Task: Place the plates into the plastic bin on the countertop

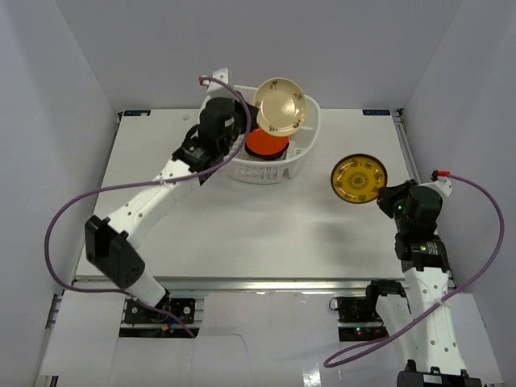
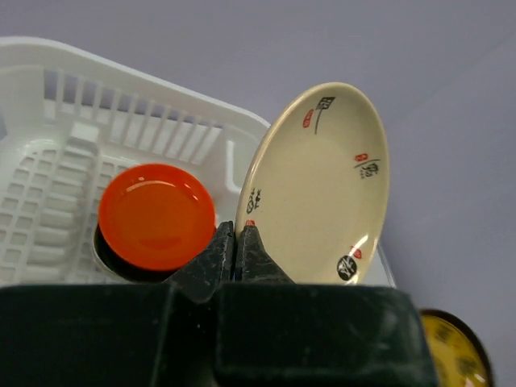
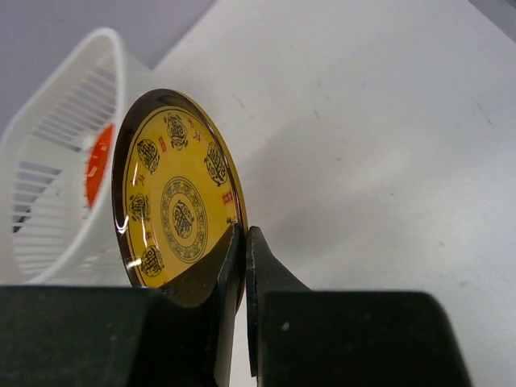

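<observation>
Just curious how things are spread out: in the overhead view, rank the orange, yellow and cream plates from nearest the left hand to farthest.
1. Cream plate, gripped in the left hand, over the bin.
2. Orange plate, just beside it, inside the bin.
3. Yellow plate, far right, held by the right hand.

From above we overlook the whole bench; our wrist views sit close, all three sharing the plastic bin.
</observation>
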Robot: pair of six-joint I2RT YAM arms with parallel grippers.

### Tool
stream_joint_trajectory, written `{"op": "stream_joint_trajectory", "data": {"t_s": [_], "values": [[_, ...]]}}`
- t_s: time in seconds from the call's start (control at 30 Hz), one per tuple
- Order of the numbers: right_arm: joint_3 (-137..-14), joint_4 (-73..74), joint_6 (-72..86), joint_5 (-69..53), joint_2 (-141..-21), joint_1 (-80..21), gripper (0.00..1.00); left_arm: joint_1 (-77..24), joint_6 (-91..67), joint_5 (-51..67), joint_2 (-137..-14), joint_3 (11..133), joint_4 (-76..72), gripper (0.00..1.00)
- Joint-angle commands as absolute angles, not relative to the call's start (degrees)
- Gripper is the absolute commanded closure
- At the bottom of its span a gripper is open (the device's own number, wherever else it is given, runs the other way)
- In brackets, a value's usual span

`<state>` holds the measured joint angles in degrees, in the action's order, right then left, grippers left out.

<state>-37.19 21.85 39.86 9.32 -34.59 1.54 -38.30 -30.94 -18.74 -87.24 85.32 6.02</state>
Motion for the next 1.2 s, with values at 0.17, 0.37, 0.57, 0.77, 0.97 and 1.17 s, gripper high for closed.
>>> {"op": "stream_joint_trajectory", "data": {"t_s": [0.17,0.37,0.57,0.77,0.97,1.17], "values": [[-51.5,8.4,36.4,-6.1,-46.5,-1.0,0.92,-23.6,-33.0,-2.6,-109.4,104.0,21.7,1.0],[-61.9,4.8,31.7,2.5,-59.7,-15.1,0.92,-20.3,-33.8,5.1,-118.2,108.4,25.1,0.98],[-74.5,3.4,29.0,5.2,-74.5,-20.8,0.92,-20.0,-31.8,5.8,-119.0,109.2,27.1,0.09],[-85.9,4.8,27.3,6.4,-88.4,-23.6,0.92,-19.2,-30.8,1.8,-106.5,105.4,22.9,0.02],[-94.6,7.3,27.0,8.5,-100.5,-27.2,0.92,-19.2,-29.1,-0.9,-89.1,97.0,17.6,0.02],[-99.2,10.6,27.8,10.6,-108.5,-27.8,0.78,-19.2,-28.1,4.4,-73.6,81.6,15.0,0.02]]}}
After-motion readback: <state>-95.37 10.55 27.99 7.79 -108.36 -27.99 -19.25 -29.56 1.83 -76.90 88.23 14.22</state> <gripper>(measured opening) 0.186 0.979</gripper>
